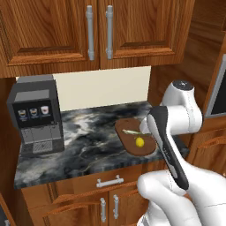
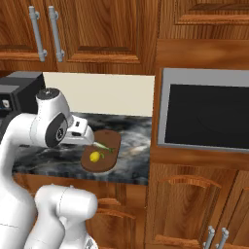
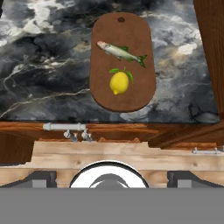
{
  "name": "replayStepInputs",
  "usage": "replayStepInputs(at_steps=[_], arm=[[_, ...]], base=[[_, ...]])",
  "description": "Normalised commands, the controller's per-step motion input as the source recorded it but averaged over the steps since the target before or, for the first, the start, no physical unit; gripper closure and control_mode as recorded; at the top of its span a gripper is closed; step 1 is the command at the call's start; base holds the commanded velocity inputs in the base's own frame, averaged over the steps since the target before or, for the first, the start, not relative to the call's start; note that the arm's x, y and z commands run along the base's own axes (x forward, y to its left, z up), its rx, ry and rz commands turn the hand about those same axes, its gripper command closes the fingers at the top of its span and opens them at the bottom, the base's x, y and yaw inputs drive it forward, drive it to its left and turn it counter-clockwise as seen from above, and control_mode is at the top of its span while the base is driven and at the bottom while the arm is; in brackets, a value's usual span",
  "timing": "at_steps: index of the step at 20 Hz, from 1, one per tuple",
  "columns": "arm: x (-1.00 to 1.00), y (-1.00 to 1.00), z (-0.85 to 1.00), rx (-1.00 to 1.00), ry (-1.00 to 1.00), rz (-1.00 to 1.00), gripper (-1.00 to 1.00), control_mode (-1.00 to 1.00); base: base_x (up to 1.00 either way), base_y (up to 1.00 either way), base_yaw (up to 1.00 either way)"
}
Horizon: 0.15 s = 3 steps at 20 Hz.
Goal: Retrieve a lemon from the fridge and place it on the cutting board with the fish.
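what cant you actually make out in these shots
- Cutting board: in the left base view the arm covers its right end.
- Fish: too small in the left base view for detail; clear in the hand view, beside the lemon.
- Coffee machine: mostly hidden behind the arm in the right base view.

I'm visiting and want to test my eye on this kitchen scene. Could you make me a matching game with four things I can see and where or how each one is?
Things:
1. lemon
2. fish
3. cutting board
4. coffee machine

Places or states:
A. stands at the left end of the counter, below the wall cabinets
B. lies on the dark marble counter, carrying two items
C. lies on the board's half nearer the wall
D. sits on the board's half nearer the counter's front edge

Pairs: 1-D, 2-C, 3-B, 4-A
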Motion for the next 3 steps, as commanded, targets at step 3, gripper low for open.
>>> replayStepInputs(at_steps=[3], arm=[[-0.43, 0.2, 0.17, -0.06, 0.0, 0.07, -1.0, -1.0]], base=[[0.0, 0.0, 0.0]])
